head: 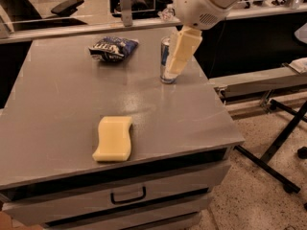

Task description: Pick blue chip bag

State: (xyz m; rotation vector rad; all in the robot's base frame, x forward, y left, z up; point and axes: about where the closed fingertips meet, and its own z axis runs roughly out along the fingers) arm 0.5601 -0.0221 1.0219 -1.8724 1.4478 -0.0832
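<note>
The blue chip bag [113, 48], dark blue and crinkled with white lettering, lies at the far middle of the grey table [62, 95]. An upright blue-and-silver can [165, 60] stands to its right. My gripper [168, 30] hangs over the table's far right, right of the bag and apart from it. It is open and empty. One cream finger [183, 51] crosses in front of the can and hides part of it; the other finger is cut off by the top edge.
A yellow sponge [113, 138] lies near the table's front edge. Drawers with a handle [128, 194] sit below the tabletop. A low bench [261, 78] and black stand legs [280, 145] are on the floor to the right. A glass partition runs behind the table.
</note>
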